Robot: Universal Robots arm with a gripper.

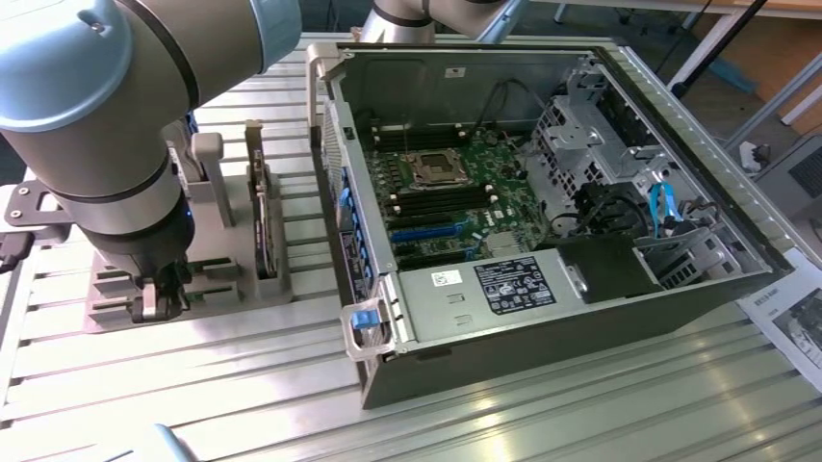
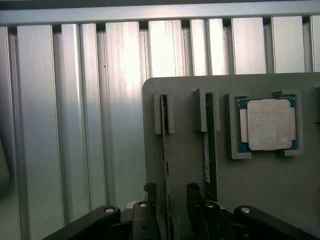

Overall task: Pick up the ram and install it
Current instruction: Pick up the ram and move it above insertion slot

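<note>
Tool (image 2: 170, 202) hangs low over the gray holder (image 2: 185, 150) at the exterior view's left, well apart from the open PC case (image 1: 514, 332) on the right. Fingers stand wide, one on each side of the ram (image 2: 165, 140). There's a gap on both sides, so no grip on it. Ram stands on edge in its slot, the slot nearest the holder's outer edge, w/ its thin greenish-gold edge facing the wrist cam. Just beside it, next slot over, is a 2nd thin stick (image 2: 210, 150) w/ a pale label, also on edge. Past that, the square silver processor chip (image 2: 269, 125) lies flat in its pocket. In the exterior view a dark expansion card (image 1: 262, 217) stands upright on the holder, right of the arm. Inside the case the motherboard (image 1: 449, 202) lies flat, CPU socket (image 1: 430, 166) toward its far end. Holder & case both sit on a ribbed alu counter (image 1: 578, 419).
</note>
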